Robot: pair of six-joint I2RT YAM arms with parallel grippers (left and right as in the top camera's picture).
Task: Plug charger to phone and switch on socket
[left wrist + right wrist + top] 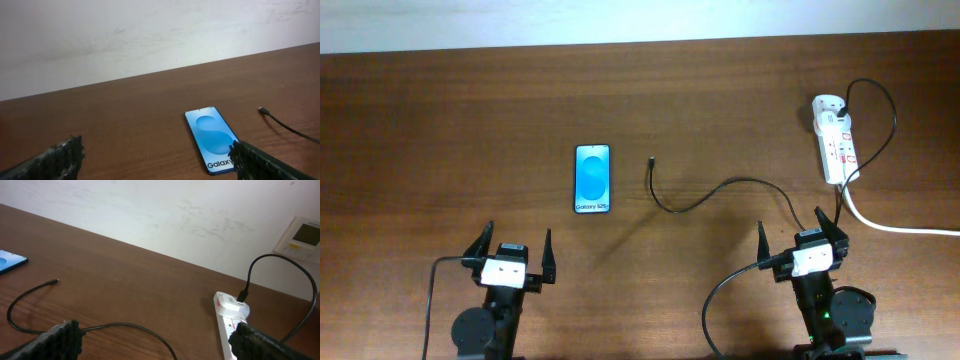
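Brown wooden table [420,120] carries every item; we take the phone [592,179] as the reference. The left gripper [517,240] sits nearer than the phone and slightly to its left, fingers spread wide, grasping nothing. The right gripper [798,232] sits nearer than the phone and well to its right, likewise released and empty.

The phone lies flat, screen up, apart from both grippers. The charger [720,188] is not connected. Its plug tip [651,160] lies just right of the phone, level with its far end and not touching it. From there we trace the cable rightward in loose curves, past the right gripper, to the socket [835,140]. The socket lies well right of the phone and slightly farther back. A white cord [900,228] leaves its near end, running right. We cannot read the positions of the switches [847,135].

Beyond the phone, a pale wall [150,35] bounds the table.
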